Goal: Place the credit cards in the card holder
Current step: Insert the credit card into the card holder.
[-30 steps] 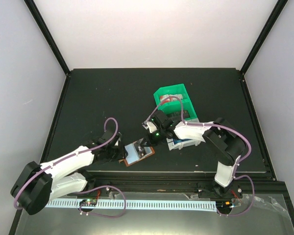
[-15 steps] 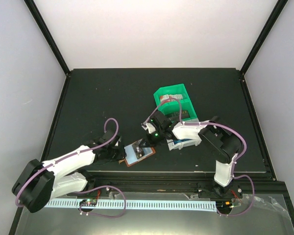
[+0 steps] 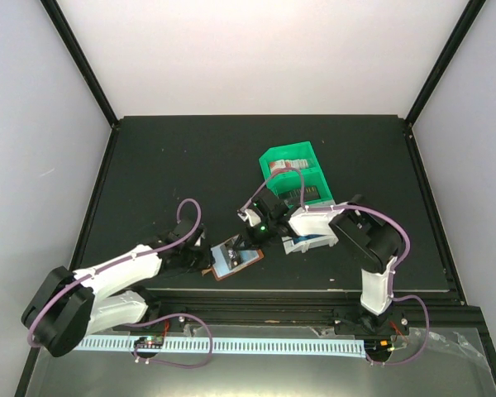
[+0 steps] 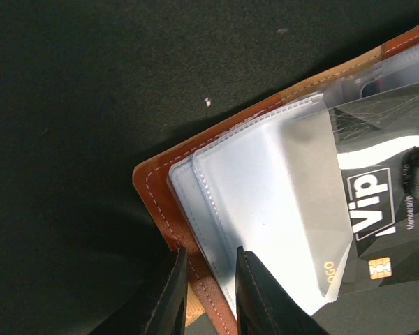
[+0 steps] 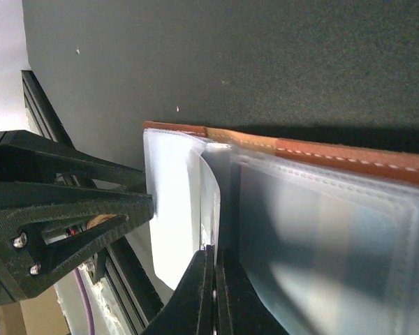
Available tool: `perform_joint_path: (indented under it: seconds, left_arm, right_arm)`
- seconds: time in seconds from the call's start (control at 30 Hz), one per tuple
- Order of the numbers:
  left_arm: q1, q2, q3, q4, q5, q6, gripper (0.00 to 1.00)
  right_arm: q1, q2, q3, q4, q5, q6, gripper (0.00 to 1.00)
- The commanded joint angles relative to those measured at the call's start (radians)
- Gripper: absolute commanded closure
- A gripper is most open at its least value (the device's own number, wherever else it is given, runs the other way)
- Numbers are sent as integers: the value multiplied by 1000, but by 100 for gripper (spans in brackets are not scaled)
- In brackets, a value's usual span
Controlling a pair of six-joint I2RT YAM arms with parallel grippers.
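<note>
- The left pincer (image 4: pixel 209 271) is clamped on the near edge of the holder (image 4: pixel 152 199). One finger sits outside the brown stitched leather and the other on the clear sleeves (image 4: pixel 265 188), with the rim between them.
- Just ahead of its fingers the sleeves lie stacked on the leather, their edges stepped one inside the other.
- Ahead and to the right of that pincer lies a dark card (image 4: pixel 384 237) marked "Vip" with a gold chip. Its left end is covered by the top sleeve and the rest is bare.
- The holder lies open on the table (image 3: pixel 165 165), between the two pincers and touching both.
- The right pincer (image 5: pixel 214 257) faces the left one across the holder. Its jaws are pressed together and its tips are at the sleeves. A clear leaf curves up right at the tips, but I cannot tell whether it or the card is nipped between them.
- Behind that pincer, under its forearm, is a white piece with something blue in it, too hidden to make out.
- Farther behind it, well apart from the holder, stands the green tray (image 3: pixel 274 155) with red-white cards (image 3: pixel 286 166) in one compartment.
</note>
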Motion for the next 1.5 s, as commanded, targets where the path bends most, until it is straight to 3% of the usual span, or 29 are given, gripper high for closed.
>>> perform_joint_path:
  seconds: [0.0, 0.3, 0.6, 0.9, 1.13, 1.33, 1.47]
  left_arm:
    - [-6, 35, -13, 35, 33, 3, 78]
    - [-7, 48, -17, 78, 46, 6, 75]
    - [-6, 69, -8, 107, 51, 5, 75]
    - [-6, 58, -2, 104, 47, 9, 75]
    - [-7, 82, -6, 132, 58, 11, 75]
    - [-6, 90, 3, 150, 71, 23, 76]
    - [-6, 84, 11, 146, 72, 30, 76]
  right_arm:
    - [7, 43, -23, 39, 14, 20, 97]
    - [30, 74, -8, 59, 10, 23, 95]
    - [48, 66, 34, -27, 45, -36, 90]
    - [50, -31, 31, -140, 172, -64, 70]
    - [60, 6, 47, -164, 148, -61, 76]
    - [66, 6, 49, -115, 58, -40, 75]
    - [65, -21, 58, -149, 90, -43, 73]
